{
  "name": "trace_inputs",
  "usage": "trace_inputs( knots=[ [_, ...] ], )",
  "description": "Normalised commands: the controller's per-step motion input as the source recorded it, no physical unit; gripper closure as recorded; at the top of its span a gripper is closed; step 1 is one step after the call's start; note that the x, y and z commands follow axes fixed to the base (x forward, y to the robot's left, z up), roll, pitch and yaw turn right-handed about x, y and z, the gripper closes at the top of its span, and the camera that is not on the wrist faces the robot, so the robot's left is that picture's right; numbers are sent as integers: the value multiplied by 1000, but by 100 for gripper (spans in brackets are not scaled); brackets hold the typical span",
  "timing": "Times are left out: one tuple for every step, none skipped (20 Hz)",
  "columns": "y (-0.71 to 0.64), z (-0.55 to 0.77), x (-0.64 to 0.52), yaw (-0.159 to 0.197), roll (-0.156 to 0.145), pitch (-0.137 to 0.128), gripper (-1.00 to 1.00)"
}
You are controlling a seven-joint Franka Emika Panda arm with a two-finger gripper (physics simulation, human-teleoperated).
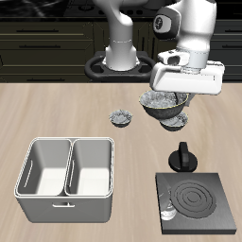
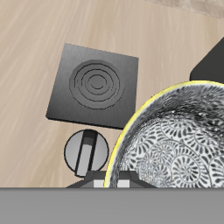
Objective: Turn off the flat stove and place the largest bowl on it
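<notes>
The flat stove (image 1: 196,201) is a dark grey slab near the table's front edge, and its ring burner shows grey. Its black knob (image 1: 181,157) sits at the slab's back edge. My gripper (image 1: 169,94) hangs above the right side of the table, shut on the rim of the largest bowl (image 1: 160,103), which is lifted off the table and tilted. In the wrist view the bowl (image 2: 175,144) fills the near field with a yellow rim and patterned inside. Beyond it lie the stove (image 2: 96,83) and knob (image 2: 85,150). My fingertips show at the bowl's rim there.
A small speckled bowl (image 1: 120,117) rests on the table beside the held one, and another bowl (image 1: 177,122) sits just beneath it. A white two-compartment bin (image 1: 66,168) stands near the front edge, apart from the stove.
</notes>
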Motion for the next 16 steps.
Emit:
trace_inputs(
  knots=[
    [94, 24, 183, -35, -17, 10, 100],
    [79, 20, 189, -14, 25, 26, 100],
    [178, 95, 234, 29, 34, -34, 100],
    [64, 69, 167, 24, 11, -46, 100],
    [39, -15, 141, 17, 13, 14, 100],
    [47, 43, 272, 62, 12, 3, 100],
    [3, 141, 483, -10, -26, -21, 100],
    [-151, 60, 281, -4, -73, -7, 100],
    [8, 43, 236, -8, 2, 36, 100],
    [7, 40, 190, 32, 5, -14, 100],
    [-19, 54, 163, -23, -34, 0, 100],
    [26, 41, 116, 24, -11, -10, 100],
    [84, 87, 229, -37, 21, 46, 100],
    [106, 86, 198, 41, 30, -31, 100],
    [195, 113, 353, -20, 13, 44, 100],
    [200, 70, 177, 25, 44, -4, 100]
  ],
)
